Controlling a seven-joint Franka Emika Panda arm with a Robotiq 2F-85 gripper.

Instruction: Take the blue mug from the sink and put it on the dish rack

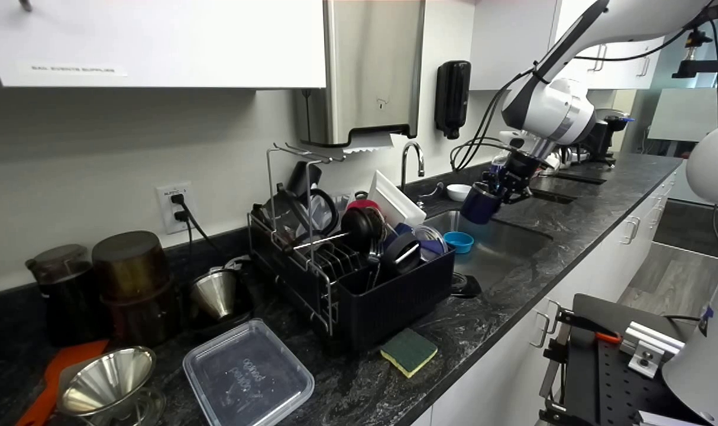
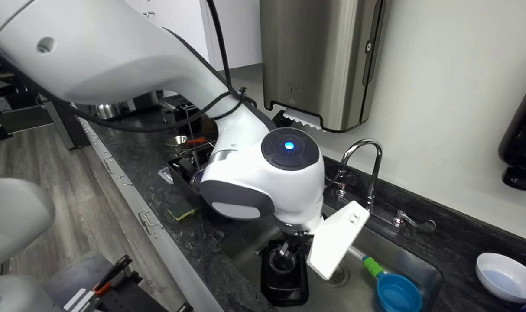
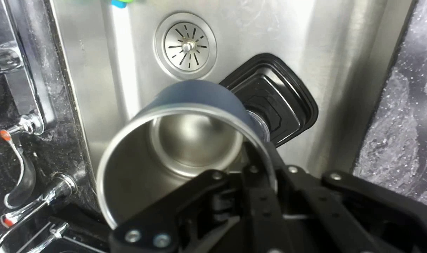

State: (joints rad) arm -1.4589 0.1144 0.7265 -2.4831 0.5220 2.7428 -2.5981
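Farthest left of my concerns, the dish rack [image 1: 397, 305] stands on the tabletop [image 1: 359, 390], reaching from near the back edge toward the front edge. It's crowded, with a white container [image 1: 394, 203] leaning up at its right end, so I judge I'll have to pick my gap before letting go. A sponge [image 1: 410, 352] lies just beside it, toward the front edge.

Next rightward comes the sink [image 1: 516, 235], set between the same two edges, with a blue scoop [image 1: 458, 242] in it. The blue mug [image 1: 479, 206] is up over that sink, mouth upward and somewhat tilted. My hand [image 3: 264, 154] pinches its wall at the rim: in the wrist view one finger goes inside and its partner sits outside.

The lining looks like bare metal, so I expect a stiff, middling-weight mug that won't break easily. Its smooth wall may slip if wet, and I can't tell whether it is. I can make out no handle. The rim seems a sound place to hold, thin enough for both fingers and leaving the base free to set down. But the weight hangs off one side, so I'd expect some twist in the grip; I'd carry it slowly and level.
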